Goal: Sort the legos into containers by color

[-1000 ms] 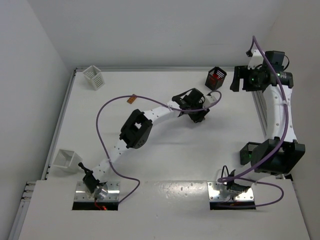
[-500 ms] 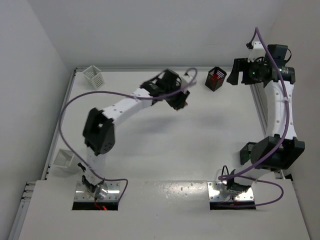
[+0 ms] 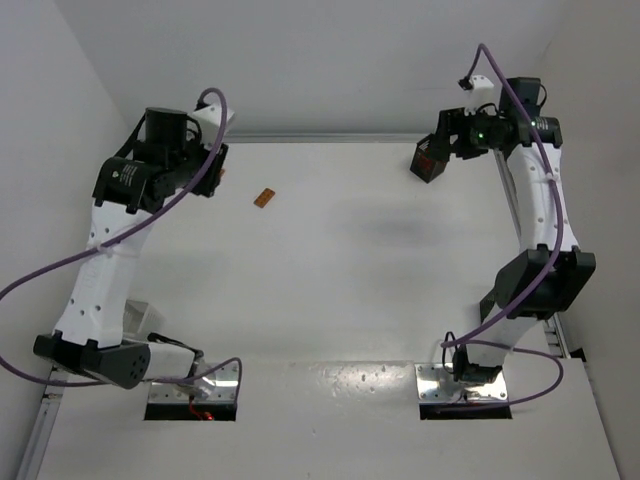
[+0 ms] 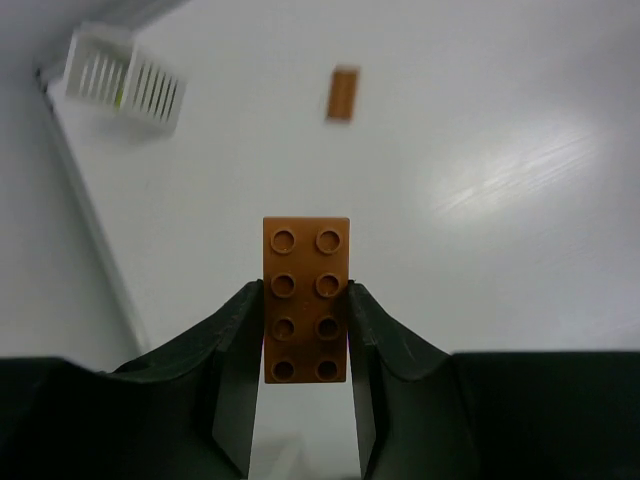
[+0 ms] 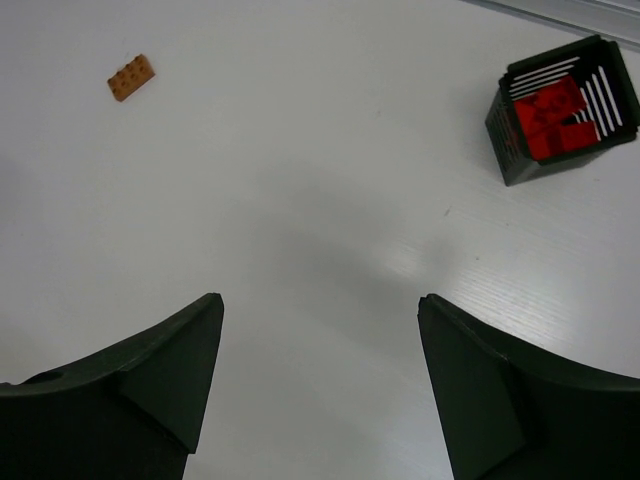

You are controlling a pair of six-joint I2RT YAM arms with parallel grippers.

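In the left wrist view my left gripper is shut on an orange-brown studded lego plate, held high over the table. Below it stand a white slatted container with a yellow-green bit inside, and a second orange-brown lego lying loose on the table. From above, the left gripper hangs at the far left corner and the loose lego lies to its right. My right gripper is open and empty, up by the black container that holds red legos.
Another white container stands near the left edge, partly behind the left arm. From above, the black container is partly covered by the right gripper. Metal base plates sit at the near edge. A raised rail runs along the table's far edge.
The left arm has swung from the middle of the table to the far left corner, still holding the orange-brown plate. The right gripper has shifted left over the black container.
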